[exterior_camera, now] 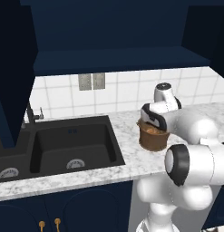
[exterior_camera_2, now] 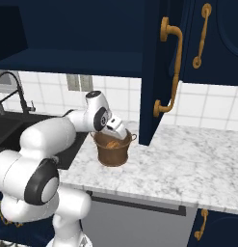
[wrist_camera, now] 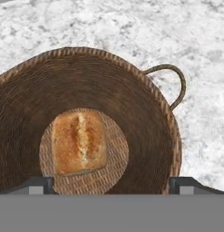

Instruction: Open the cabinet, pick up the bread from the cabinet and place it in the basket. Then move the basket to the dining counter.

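- Hanging directly over the mouth of the round brown woven basket, the white arm's two-finger gripper has its jaws spread wide; the two dark fingertips sit at roughly 7 and 5 o'clock in the hand view, and nothing is between them.
- Lying flat on the basket's woven floor is the bread, an orange-tan loaf with a paler split along its top, almost at the floor's centre and clear of both fingertips.
- Sticking out from the basket's lighter rim at about 2 o'clock in the hand view is a thin loop handle.
- Standing upright on the white-grey marble counter, the basket is seen in the right base view just at 9 o'clock of the open navy-blue cabinet door.
- Running down that door's edge is a long vertical brass handle.
- Set into the same counter, the black double sink lies at 9 o'clock of the basket in the left base view, close by but apart from it.
- Rising behind the sink at about 10 o'clock is a dark faucet, against a white tiled wall.
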{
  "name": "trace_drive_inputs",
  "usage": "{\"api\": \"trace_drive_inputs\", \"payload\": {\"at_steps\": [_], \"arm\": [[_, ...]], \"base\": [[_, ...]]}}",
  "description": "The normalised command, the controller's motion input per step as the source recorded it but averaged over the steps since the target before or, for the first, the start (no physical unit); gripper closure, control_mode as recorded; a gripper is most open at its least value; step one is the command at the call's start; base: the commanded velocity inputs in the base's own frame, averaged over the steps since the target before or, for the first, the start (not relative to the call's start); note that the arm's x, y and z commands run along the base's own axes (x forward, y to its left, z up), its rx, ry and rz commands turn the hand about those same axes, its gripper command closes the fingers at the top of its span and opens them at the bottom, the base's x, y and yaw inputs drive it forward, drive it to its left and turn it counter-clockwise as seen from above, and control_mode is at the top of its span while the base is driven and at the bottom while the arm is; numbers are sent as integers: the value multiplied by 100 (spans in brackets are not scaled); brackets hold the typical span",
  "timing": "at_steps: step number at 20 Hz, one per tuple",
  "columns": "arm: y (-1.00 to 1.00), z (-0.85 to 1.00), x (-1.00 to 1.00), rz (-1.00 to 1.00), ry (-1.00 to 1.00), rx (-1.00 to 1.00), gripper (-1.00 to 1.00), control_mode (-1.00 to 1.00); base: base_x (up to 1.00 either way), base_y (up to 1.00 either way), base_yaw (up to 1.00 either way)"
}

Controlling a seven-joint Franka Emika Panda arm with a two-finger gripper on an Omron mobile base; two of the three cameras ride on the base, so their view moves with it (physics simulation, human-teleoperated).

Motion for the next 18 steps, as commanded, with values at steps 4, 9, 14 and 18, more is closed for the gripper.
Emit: {"api": "trace_drive_inputs", "payload": {"at_steps": [4, 9, 14, 18], "arm": [[-23, 16, -64, -17, -2, 6, -100, -100], [-22, 3, -13, -15, 0, 18, -100, -100], [-4, 0, 0, -7, 2, 21, -100, -100], [0, 0, 11, -3, 0, 9, -100, -100]], "base": [[0, 0, 0], [0, 0, 0], [0, 0, 0], [0, 0, 0]]}}
